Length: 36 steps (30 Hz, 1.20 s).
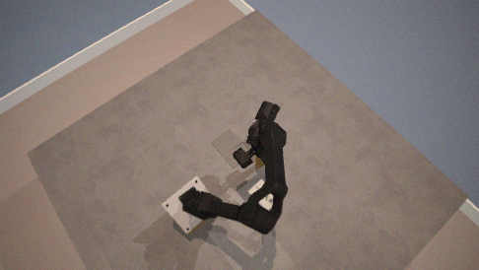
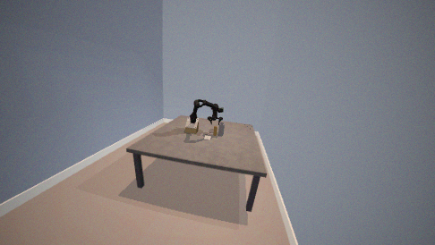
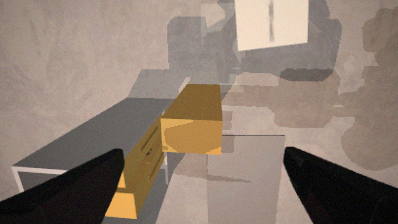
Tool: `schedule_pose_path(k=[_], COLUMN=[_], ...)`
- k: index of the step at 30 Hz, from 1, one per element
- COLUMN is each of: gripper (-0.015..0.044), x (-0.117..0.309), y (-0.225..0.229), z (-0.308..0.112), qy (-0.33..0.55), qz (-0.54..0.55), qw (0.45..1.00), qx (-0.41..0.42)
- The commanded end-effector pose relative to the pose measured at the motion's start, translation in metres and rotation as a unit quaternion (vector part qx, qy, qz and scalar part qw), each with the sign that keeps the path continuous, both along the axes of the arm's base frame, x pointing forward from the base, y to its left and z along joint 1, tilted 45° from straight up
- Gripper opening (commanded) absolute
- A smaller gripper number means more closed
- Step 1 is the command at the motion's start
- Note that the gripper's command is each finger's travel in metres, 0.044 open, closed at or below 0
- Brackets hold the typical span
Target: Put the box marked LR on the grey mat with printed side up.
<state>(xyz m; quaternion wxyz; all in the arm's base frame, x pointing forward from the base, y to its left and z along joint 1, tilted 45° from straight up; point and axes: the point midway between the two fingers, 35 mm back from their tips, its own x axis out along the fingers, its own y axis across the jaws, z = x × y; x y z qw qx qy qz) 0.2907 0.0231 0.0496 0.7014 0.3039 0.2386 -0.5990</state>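
Note:
A yellow-brown box [image 1: 260, 163] [image 2: 216, 130] [image 3: 191, 136] stands upright outside the bin, beside the grey mat [image 1: 226, 142] [image 3: 245, 200]. Its foot is hidden, so I cannot tell whether it touches the mat. No print shows on its visible faces. My gripper [image 2: 216, 121] [image 3: 204, 155] is wide open and empty. In the wrist view its fingers are apart on either side of the box, the box nearer the left one. The grey bin [image 3: 90, 130] is at left in the wrist view and holds yellow boxes [image 3: 122, 206], partly behind the left finger. A dark marking on one is unreadable.
A white card [image 1: 258, 185] [image 3: 255, 25] with a dark mark lies on the table between the mat and the arm. The arm's white base plate [image 1: 170, 206] is at the lower left in the top view. The arm hides the bin there.

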Motion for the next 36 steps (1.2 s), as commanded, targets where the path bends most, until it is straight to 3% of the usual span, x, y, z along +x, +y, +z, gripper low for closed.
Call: schedule_pose_path(k=[1,7,36], gripper=[0.0387,0.0237,0.0237], x=[0.0,0.0,0.013], y=[0.0,0.0,0.006], z=[-0.001,-0.001,0.007], qy=[0.0,0.0,0.03], qz=[0.0,0.0,-0.039], qw=[1.0,1.0,0.999], qx=[0.0,0.0,0.005])
